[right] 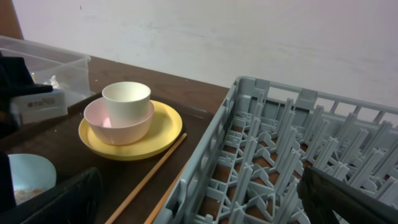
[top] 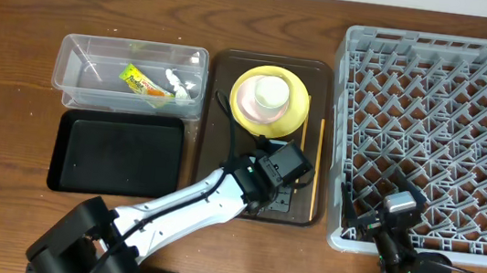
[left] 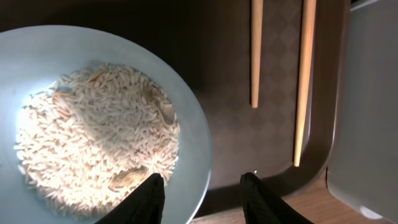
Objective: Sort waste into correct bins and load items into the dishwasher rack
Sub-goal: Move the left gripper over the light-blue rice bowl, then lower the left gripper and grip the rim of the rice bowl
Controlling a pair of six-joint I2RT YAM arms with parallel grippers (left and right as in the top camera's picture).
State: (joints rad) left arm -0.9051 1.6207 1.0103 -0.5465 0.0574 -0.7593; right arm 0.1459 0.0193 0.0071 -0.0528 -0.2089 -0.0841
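Overhead: the left gripper point(top: 275, 169) hangs over the brown serving tray's point(top: 213, 165) front edge; the right gripper point(top: 396, 207) sits at the dishwasher rack's point(top: 440, 104) front-left corner. Left wrist: its fingers point(left: 149, 198) stand half apart astride the near rim of the light blue bowl point(left: 186, 112), apparently clamping nothing; rice point(left: 93, 137) lies inside. Right wrist: jaws spread wide, empty; the left arm is nearer.

Ahead of the left hand point(left: 202, 186), passage is being blocked by the yellow plate point(top: 300, 111); to its right, bare serving tray point(left: 230, 93) is being left open before the chopsticks point(left: 255, 56).
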